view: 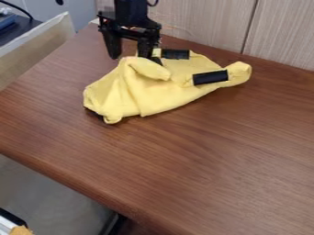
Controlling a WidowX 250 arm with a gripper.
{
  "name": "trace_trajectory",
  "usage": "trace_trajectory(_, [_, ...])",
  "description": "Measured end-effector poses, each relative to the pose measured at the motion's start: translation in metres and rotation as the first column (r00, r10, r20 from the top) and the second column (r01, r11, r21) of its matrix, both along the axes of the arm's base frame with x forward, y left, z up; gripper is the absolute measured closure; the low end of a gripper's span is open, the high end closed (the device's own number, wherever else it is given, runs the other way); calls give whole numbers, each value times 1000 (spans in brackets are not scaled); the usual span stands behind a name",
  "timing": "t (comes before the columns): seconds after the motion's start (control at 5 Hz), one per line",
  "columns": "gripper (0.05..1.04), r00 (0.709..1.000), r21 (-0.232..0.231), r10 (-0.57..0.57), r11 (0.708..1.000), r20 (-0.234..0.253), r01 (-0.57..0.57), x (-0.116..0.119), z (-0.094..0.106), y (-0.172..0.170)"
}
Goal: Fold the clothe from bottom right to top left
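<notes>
Cloth (153,96), yellow and crumpled, lying on the upper part of the brown, wood-grained table (208,160), well apart from the near edge. Its outline is irregular: the broad portion lies toward the lower left of the view, and a narrower end extends to the right, where it finishes in a rounded, bunched corner. A rolled flap lies over the upper middle, and creases run from it down toward the lower edge. Two black strips show against the yellow, one near the top edge (175,54) and one nearer the right end (210,77) (both roughly rectangular, the latter slightly tilted). A small dark portion is also visible at the lower left margin. The claw (130,56), black, hangs from the top of the view at the upper left side of the cloth. Its two fingers are apart, pointing downward; the one on the right of the view is at the cloth's upper edge, whereas the other is beside the cloth, over the table. Behind the table stands a pale, wood-grained wall (202,23) with a dark, nearly vertical seam.
</notes>
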State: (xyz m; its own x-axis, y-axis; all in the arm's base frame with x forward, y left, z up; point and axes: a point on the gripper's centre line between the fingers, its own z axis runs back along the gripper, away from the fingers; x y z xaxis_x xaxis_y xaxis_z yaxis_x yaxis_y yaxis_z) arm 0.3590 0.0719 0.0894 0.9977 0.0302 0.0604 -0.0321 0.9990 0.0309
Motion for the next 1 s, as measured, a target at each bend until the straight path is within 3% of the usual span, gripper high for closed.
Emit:
trace_trajectory(0.6, [83, 992, 56, 21, 998, 125, -28, -14, 58, 2])
trace_trajectory(0.8, [83, 987, 71, 19, 997, 157, -30, -20, 73, 2])
trace_trajectory(1.0, [83, 987, 71, 19, 997, 157, -30, -20, 73, 2])
